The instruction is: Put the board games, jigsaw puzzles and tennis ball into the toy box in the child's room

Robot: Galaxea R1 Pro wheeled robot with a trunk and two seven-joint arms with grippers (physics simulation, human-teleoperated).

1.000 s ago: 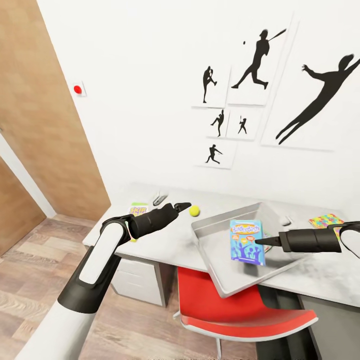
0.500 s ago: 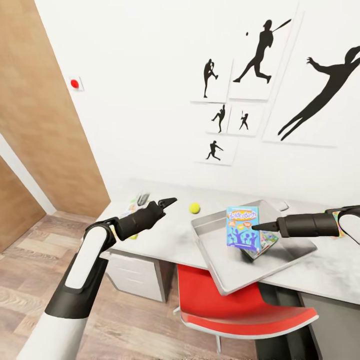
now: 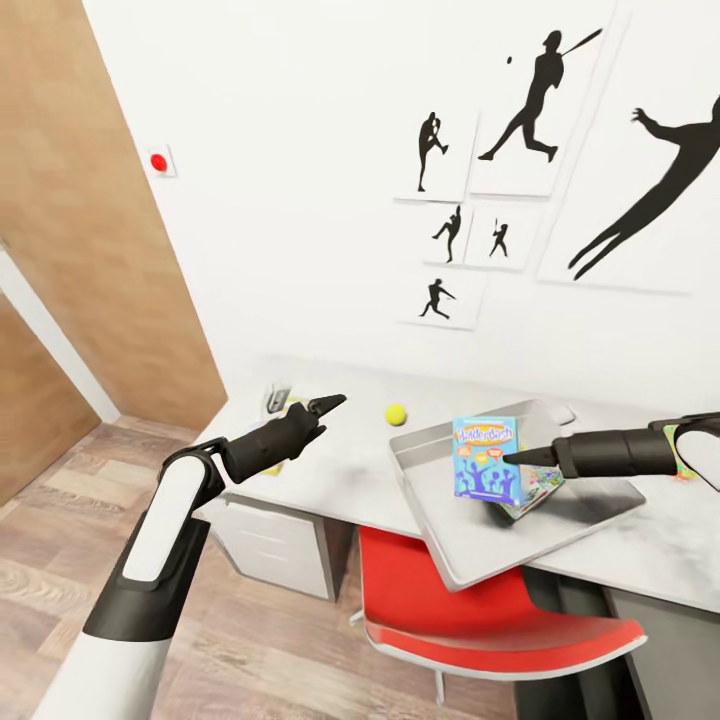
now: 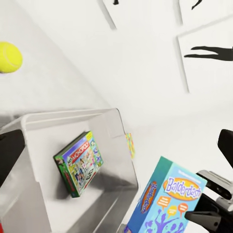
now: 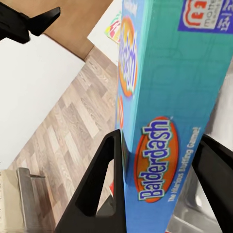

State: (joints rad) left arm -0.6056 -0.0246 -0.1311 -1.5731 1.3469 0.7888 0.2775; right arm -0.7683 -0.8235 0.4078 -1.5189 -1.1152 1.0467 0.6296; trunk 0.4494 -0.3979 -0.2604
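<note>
My right gripper (image 3: 515, 458) is shut on a blue Balderdash board game (image 3: 485, 472), held upright over the grey toy box (image 3: 470, 545) on the table (image 3: 350, 475). In the right wrist view its fingers (image 5: 104, 179) clamp the box's broad faces. A Monopoly board game (image 4: 79, 162) leans inside the toy box. The tennis ball (image 3: 396, 413) lies on the table between the toy box and my left gripper (image 3: 326, 405), which is open and empty above the table. A jigsaw puzzle (image 3: 682, 466) peeks out behind my right wrist. A green-edged game box (image 3: 276, 466) is mostly hidden under my left forearm.
A red chair (image 3: 480, 610) is pushed under the table, below the overhanging toy box. White drawers (image 3: 270, 545) sit under the table's left end. A wooden door (image 3: 90, 200) stands at the left, with plank floor (image 3: 60, 540) in front. Silhouette posters hang on the wall behind.
My left gripper has drawn back from the tennis ball toward the left. The blue game has risen slightly over the toy box, uncovering the Monopoly box behind it. The camera shifted a little.
</note>
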